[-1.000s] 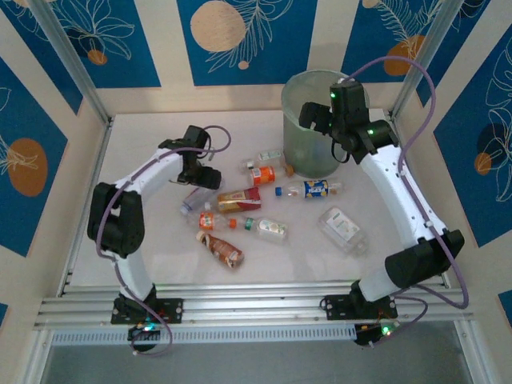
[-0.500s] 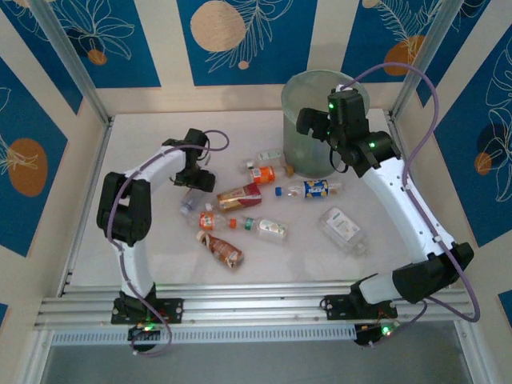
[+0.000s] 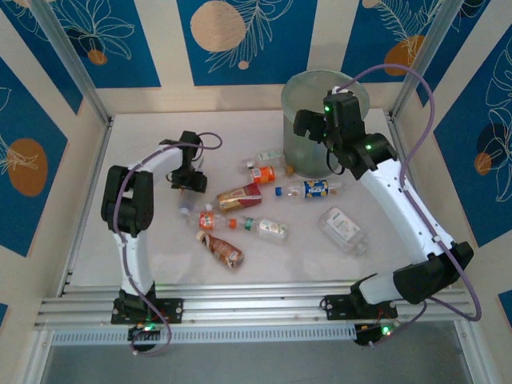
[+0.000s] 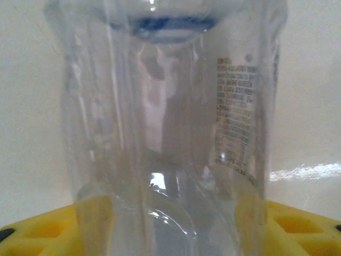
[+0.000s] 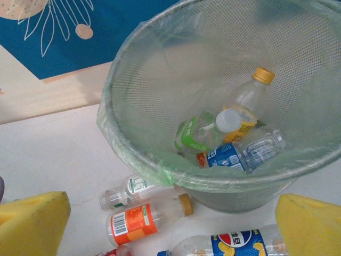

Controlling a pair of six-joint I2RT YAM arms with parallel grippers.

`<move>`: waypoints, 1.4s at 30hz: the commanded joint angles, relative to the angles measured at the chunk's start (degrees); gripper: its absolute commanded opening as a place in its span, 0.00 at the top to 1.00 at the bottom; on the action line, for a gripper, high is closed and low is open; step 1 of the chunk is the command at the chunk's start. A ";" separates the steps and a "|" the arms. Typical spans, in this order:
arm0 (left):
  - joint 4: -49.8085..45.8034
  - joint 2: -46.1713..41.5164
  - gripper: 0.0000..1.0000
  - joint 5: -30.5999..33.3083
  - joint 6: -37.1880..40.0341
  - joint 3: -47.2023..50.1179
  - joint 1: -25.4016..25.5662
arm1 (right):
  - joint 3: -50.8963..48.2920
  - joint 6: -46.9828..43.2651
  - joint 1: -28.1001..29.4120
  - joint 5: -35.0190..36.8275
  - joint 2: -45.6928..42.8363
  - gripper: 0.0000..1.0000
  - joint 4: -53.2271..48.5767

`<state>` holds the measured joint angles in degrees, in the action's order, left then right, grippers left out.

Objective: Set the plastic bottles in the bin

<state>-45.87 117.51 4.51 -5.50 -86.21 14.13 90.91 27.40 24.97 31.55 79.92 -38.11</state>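
Observation:
My left gripper (image 3: 186, 182) is low over the left of the table. In the left wrist view its yellow pads (image 4: 90, 218) stand on both sides of a clear plastic bottle (image 4: 170, 106); the left gripper (image 4: 170, 213) is still closing on it. My right gripper (image 3: 308, 124) hangs open over the near rim of the bin (image 3: 308, 160). The bin (image 5: 133, 154) holds a green-label bottle (image 5: 194, 133), a yellow-label one (image 5: 248, 106) and a blue-label one (image 5: 240, 154). Nothing sits between the right gripper's (image 5: 171, 213) pads.
Loose bottles lie mid-table: orange label (image 3: 262, 174), small white-green (image 3: 270, 156), blue Pepsi (image 3: 314, 189), red-brown (image 3: 240, 198), green-capped (image 3: 264, 227), brown (image 3: 222, 250) and a large clear one (image 3: 342, 226). Walls close in the back and both sides.
The left gripper's jaws have closed in on the clear bottle while the arm folded tighter. The right gripper drifted slightly left over the bin, still open.

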 commanded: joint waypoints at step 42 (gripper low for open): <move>36.49 -39.72 0.46 -47.97 6.79 17.61 11.78 | -2.17 3.94 8.79 -46.89 9.07 0.10 18.28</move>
<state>-11.29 79.42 -38.44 -1.43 -68.79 24.49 86.54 31.68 33.28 -13.13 88.09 -21.32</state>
